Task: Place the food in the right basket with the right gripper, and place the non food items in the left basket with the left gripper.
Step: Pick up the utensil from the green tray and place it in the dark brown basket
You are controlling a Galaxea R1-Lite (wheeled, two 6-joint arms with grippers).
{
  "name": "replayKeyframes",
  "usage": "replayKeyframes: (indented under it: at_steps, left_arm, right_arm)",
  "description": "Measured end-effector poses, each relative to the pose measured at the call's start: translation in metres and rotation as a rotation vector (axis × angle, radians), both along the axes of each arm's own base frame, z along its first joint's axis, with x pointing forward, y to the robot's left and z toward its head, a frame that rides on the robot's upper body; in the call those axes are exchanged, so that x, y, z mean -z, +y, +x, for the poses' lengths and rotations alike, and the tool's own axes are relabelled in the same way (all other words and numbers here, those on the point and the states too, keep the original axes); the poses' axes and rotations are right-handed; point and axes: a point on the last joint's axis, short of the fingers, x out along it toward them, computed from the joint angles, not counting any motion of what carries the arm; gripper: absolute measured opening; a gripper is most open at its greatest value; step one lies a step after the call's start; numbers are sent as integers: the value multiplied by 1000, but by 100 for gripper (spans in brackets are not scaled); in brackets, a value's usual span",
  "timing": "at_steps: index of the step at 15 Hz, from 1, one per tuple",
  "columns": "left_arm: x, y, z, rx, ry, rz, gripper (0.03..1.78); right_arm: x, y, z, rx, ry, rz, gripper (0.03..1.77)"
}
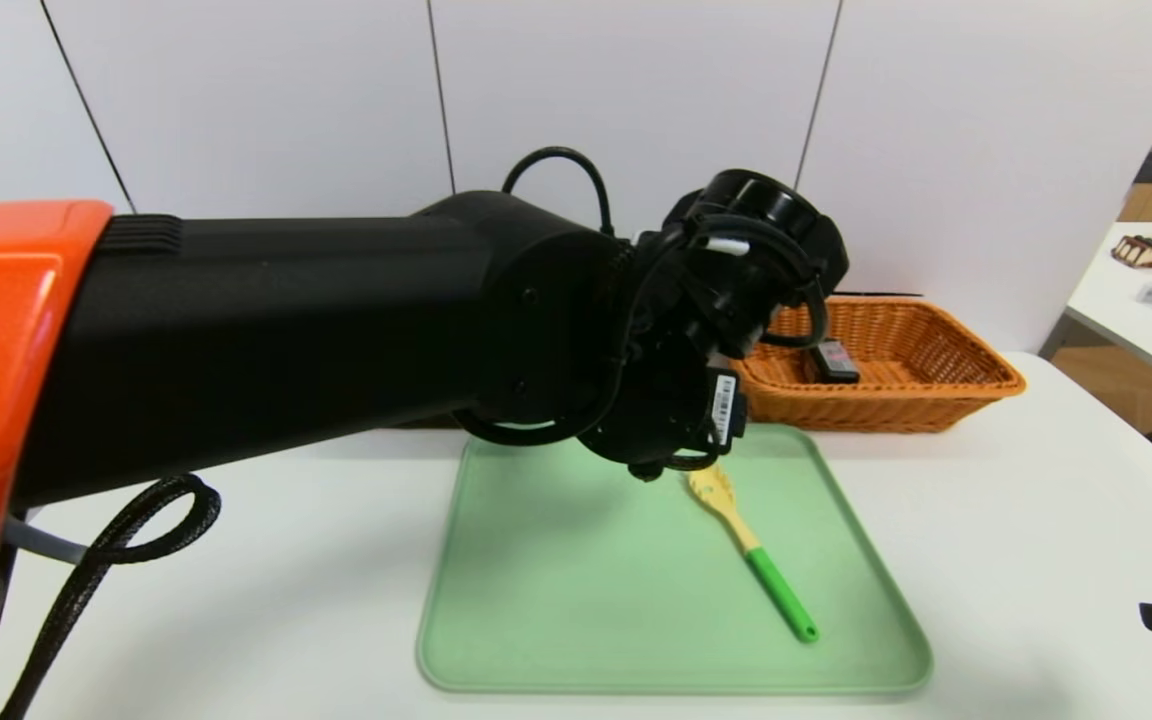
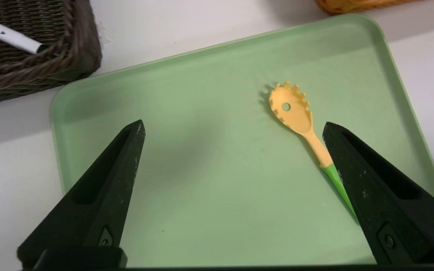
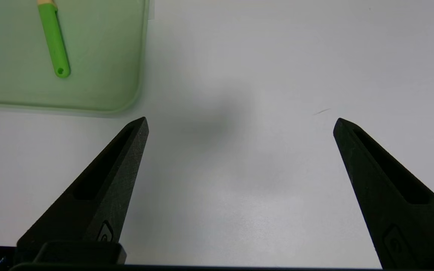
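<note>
Marker (image 2: 8,33) and carton (image 1: 834,361) are basketed; the spoon (image 2: 296,113) remains near the tray's (image 2: 202,241) right edge. Both grippers, left (image 2: 234,126) above the tray, right (image 3: 241,122) over the table (image 3: 258,210), stand spread.

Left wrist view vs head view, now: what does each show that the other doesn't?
Only left wrist: the white marker in the dark brown basket, and the open fingers of the left gripper above the tray.
Only head: the small black carton inside the orange basket, the left arm's orange shell, and a fingertip of the right gripper at the right edge.
Both: green tray, the pasta spoon lying on it, part of the orange basket, white table.
</note>
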Motion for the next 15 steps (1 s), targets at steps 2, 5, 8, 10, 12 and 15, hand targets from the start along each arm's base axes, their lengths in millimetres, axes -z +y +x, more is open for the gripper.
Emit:
replayKeyframes:
  at_steps: [2,5,8,10,12,15]
  left_arm:
    - [9,-11,-5,44,-3,41,167]
    - [30,-29,-13,83,16,96,168]
    - [53,-44,-9,75,15,123,169]
    - [64,-54,-5,53,-6,96,169]
    - [73,-61,0,31,-10,60,169]
    - [90,-67,3,-19,22,12,169]
  right_arm:
    - [2,0,-2,0,1,0,170]
    - [6,-1,-5,-1,8,0,170]
    - [11,-1,-9,-1,17,-1,170]
    - [15,-1,-12,-1,24,-2,170]
    - [18,-2,-14,0,30,-3,170]
    - [19,-2,-15,0,28,-3,170]
